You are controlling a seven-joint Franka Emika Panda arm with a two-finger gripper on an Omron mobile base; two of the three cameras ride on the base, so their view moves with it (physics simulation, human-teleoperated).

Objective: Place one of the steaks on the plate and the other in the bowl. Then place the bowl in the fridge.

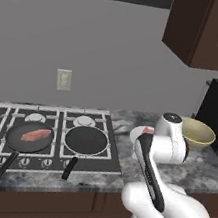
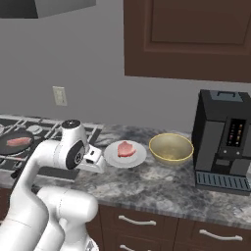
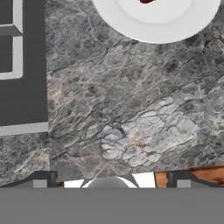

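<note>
Grey marbled stone makes up the counter [image 2: 162, 188], which runs from the gas hob [image 1: 40, 134] across to a black coffee machine [image 2: 225, 142], and I take the plate [image 2: 125, 158] as the landmark. Nearest the camera, the gripper [image 2: 95, 160] hangs just off the plate's hob-side rim, above bare stone, its jaws spread wide with nothing between them; the hand view shows the two finger tips [image 3: 41, 178] far apart over the counter. On the plate lies one steak [image 2: 126, 149], roughly centred. Just beside the plate, on the side toward the coffee machine, sits the bowl [image 2: 170, 148], upright and with nothing in it. Well off on the plate's other side, on the hob, a black frying pan [image 1: 29, 137] holds the second steak [image 1: 36, 134], and another black pan [image 1: 86, 141] stands next to it.
</note>
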